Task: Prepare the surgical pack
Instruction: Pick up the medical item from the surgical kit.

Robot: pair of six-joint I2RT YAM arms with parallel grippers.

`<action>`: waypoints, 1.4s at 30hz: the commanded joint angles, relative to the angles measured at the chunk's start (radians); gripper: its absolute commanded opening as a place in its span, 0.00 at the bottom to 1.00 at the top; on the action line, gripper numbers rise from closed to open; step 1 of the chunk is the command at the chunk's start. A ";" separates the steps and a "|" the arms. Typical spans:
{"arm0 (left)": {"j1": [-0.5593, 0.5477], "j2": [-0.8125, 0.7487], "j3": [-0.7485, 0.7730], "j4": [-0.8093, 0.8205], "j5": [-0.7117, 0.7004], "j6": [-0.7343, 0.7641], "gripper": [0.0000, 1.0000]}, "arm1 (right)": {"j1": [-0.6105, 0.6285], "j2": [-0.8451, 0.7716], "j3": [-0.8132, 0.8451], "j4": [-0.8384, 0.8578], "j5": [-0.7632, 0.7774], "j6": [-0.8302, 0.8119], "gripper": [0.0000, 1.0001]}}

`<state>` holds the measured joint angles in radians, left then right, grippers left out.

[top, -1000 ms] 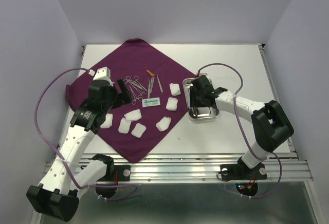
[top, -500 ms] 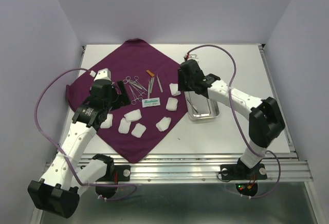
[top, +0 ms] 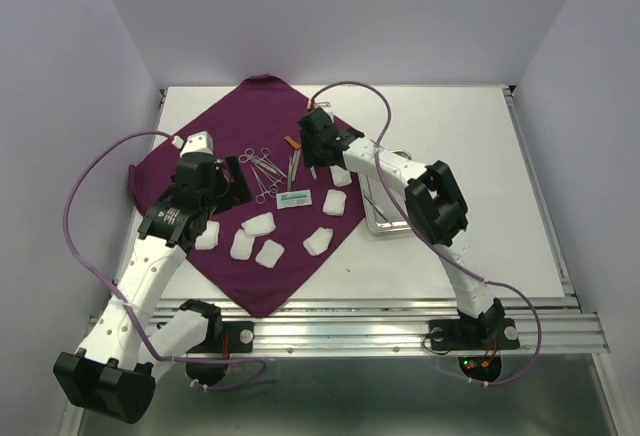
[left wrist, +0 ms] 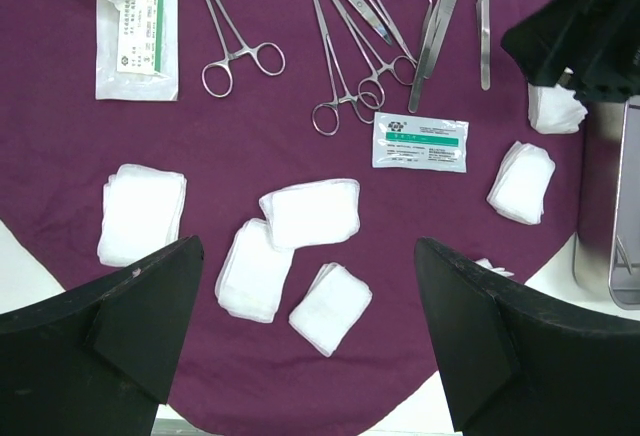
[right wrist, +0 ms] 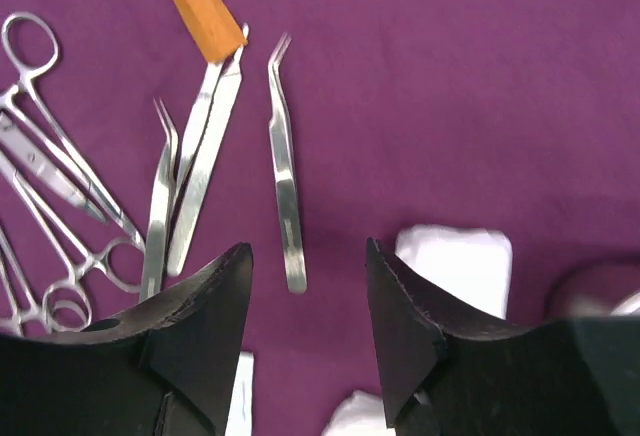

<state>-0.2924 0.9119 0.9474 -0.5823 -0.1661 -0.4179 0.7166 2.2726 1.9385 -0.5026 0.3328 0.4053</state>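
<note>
The dark purple cloth (top: 200, 156) lies spread over the left half of the table. On it lie thin metal instruments (top: 262, 171), curved tweezers (right wrist: 285, 186), straight tweezers (right wrist: 205, 161) and several white gauze pads (top: 258, 224). The steel tray (top: 392, 226) sits just off the cloth's right corner, partly under the right arm. My right gripper (right wrist: 308, 249) hangs open above the curved tweezers, whose near end lies between the jaws, nothing gripped. My left gripper (left wrist: 306, 243) is wide open and empty, high over the gauze pads (left wrist: 310, 213).
A white-and-green packet (left wrist: 420, 142) lies mid-cloth and a second packet (left wrist: 137, 41) at its left. An orange-handled tool (right wrist: 195, 1) lies beside the tweezers. One gauze pad (right wrist: 455, 261) rests right of my right fingers. Purple cables loop off both arms.
My right gripper has swung from over the tray leftward and away, to above the tweezers on the cloth. The left arm has barely shifted.
</note>
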 commanded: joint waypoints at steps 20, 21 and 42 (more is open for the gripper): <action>0.010 -0.011 0.017 0.010 -0.018 -0.005 0.99 | 0.001 0.171 0.264 -0.030 0.015 -0.013 0.11; 0.010 -0.010 0.017 0.010 -0.019 -0.005 0.99 | 0.001 0.156 0.257 -0.027 0.020 -0.014 0.10; 0.012 0.025 0.016 0.044 0.063 0.018 0.99 | -0.020 -0.514 -0.366 0.131 0.054 0.015 0.06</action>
<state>-0.2859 0.9424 0.9474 -0.5724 -0.1192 -0.4171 0.7097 1.8927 1.7054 -0.4290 0.3611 0.4088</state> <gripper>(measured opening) 0.986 0.134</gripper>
